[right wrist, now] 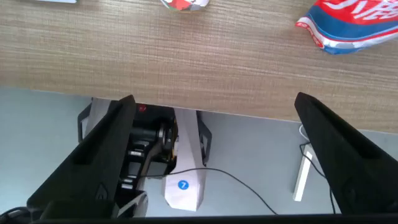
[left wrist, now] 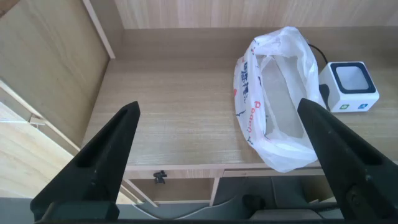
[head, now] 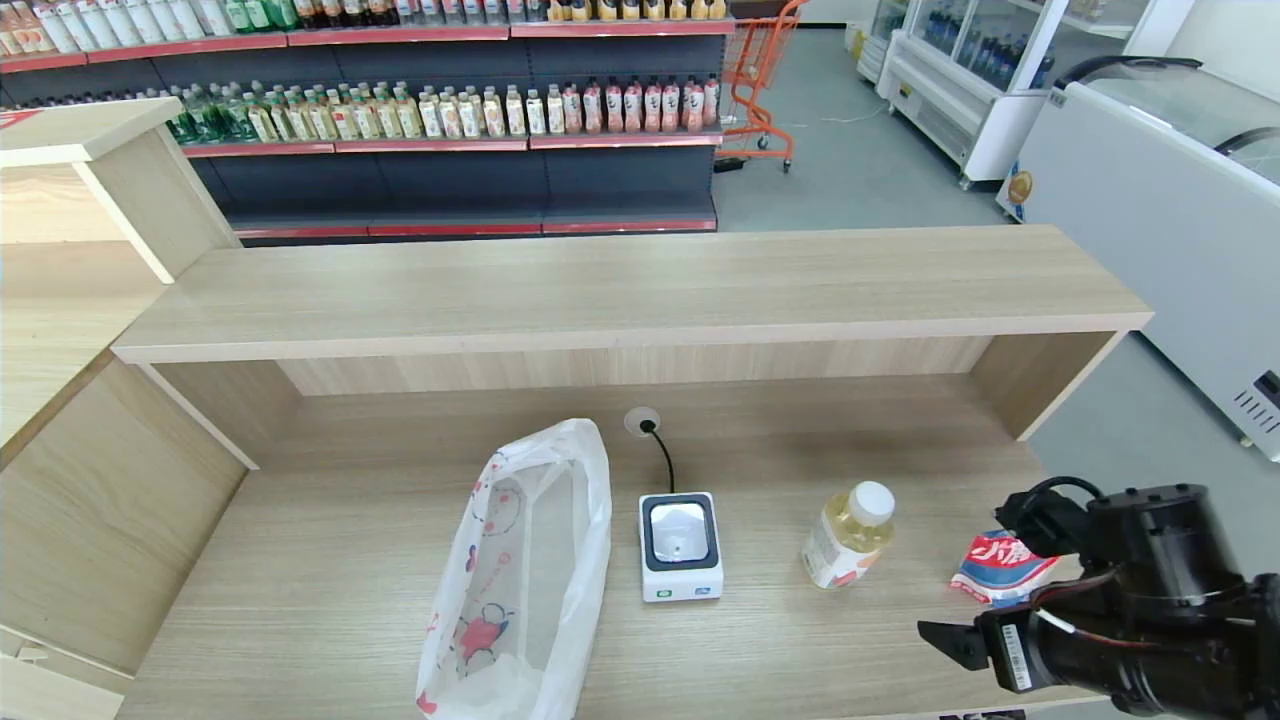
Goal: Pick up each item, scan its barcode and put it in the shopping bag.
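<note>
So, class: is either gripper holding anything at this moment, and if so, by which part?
Nothing is held: the left gripper and the right gripper are both open and empty.

Left pincer (left wrist: 219,106) gapes wide, empty; right pincer (right wrist: 214,98) likewise spread, its arm (head: 1130,610) held low.

Beyond the wooden counter (head: 640,290) stand shelves of bottled drinks (head: 450,112), an orange shopping cart (head: 762,70) and white chest freezers (head: 1150,200).
</note>
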Controlling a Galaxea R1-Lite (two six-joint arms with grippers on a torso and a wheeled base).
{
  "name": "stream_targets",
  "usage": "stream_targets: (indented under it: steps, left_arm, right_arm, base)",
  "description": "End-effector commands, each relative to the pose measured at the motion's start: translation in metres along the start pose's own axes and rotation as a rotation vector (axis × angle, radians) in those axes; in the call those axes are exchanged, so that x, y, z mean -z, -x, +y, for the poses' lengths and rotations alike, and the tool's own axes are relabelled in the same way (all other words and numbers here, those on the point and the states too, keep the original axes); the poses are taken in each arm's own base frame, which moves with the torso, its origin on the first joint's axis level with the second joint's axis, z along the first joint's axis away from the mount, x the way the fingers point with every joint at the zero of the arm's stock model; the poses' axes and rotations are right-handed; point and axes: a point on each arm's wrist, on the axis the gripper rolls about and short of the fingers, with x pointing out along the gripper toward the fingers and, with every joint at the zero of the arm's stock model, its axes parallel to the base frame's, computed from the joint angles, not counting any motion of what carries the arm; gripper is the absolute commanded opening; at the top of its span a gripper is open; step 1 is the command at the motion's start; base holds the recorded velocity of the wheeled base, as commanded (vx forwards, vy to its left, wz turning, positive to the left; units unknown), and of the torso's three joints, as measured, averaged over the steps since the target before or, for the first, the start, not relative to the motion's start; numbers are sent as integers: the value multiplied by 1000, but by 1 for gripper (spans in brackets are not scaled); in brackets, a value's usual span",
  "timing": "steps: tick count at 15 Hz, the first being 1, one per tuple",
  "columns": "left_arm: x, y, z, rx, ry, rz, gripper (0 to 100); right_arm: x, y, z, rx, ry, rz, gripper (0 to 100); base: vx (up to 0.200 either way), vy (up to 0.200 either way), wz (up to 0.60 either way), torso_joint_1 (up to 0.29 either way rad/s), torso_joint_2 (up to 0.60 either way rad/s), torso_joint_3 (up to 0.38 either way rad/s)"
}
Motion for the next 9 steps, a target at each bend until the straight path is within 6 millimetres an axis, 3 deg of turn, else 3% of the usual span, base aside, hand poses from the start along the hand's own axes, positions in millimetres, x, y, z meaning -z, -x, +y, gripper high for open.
stream_targets:
  steps: [1, 9]
  left_arm:
    - [0, 0, 0, 0, 1, 0, 100]
    - [0, 0, 0, -2, 1, 0, 100]
  right_arm:
    - [8, -32, 9, 0, 20, 75, 100]
    - [7, -81, 16, 37, 28, -32, 100]
  base:
    - [0, 0, 0, 0, 0, 0]
    - [0, 0, 0, 0, 0, 0]
